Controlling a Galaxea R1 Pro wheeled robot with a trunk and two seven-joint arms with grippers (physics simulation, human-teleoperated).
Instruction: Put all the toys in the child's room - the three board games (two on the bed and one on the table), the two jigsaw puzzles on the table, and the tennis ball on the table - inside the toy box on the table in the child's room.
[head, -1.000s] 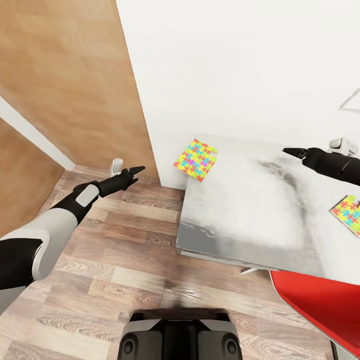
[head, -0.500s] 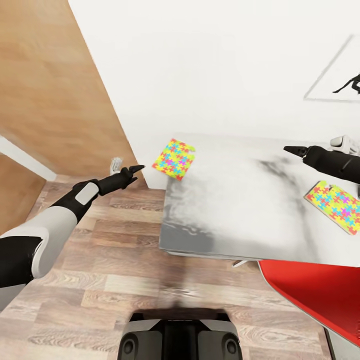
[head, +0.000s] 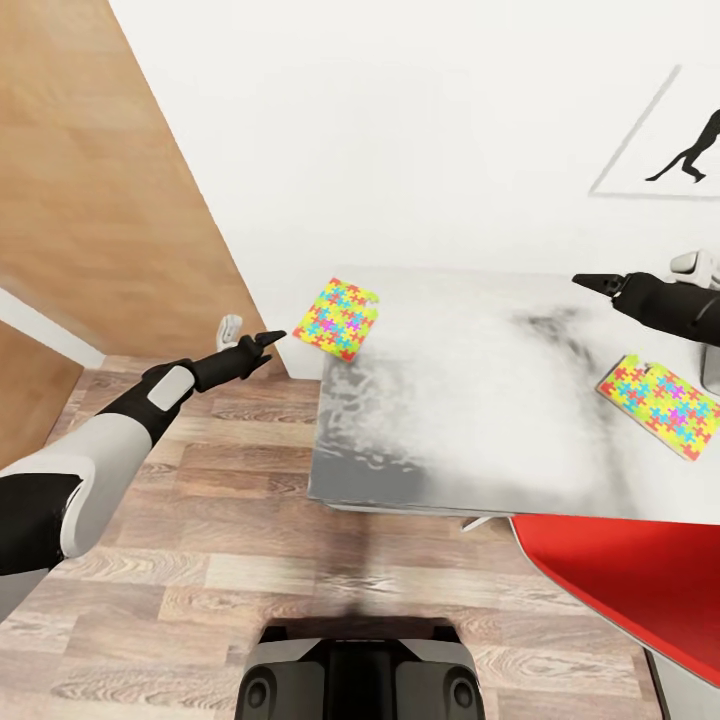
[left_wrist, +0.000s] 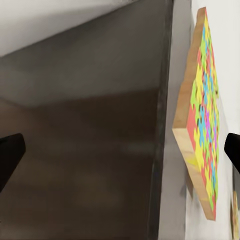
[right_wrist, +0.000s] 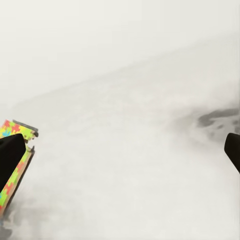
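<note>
One jigsaw puzzle (head: 340, 318) lies at the far left corner of the table (head: 470, 400), slightly over the edge. A second jigsaw puzzle (head: 660, 393) lies near the table's right side. My left gripper (head: 272, 338) hangs open over the floor, just left of the corner puzzle (left_wrist: 202, 115) and level with the table's edge. Nothing is between its fingers (left_wrist: 120, 157). My right gripper (head: 587, 283) is open above the table's far right part, apart from both puzzles; its wrist view (right_wrist: 120, 155) shows bare table (right_wrist: 130, 150) and a puzzle corner (right_wrist: 12, 129). The toy box, board games, tennis ball and bed are out of view.
A red chair (head: 625, 580) stands at the table's near right corner. A wooden panel (head: 90, 170) rises at the left, with white wall behind the table and a silhouette poster (head: 680, 150) on it. Wood plank floor (head: 200, 500) spreads left of the table, and my base (head: 360, 675) is below.
The head view has swung, so the table and puzzles sit further left and the second puzzle and poster show more. Both arms hold their pose, with open grippers.
</note>
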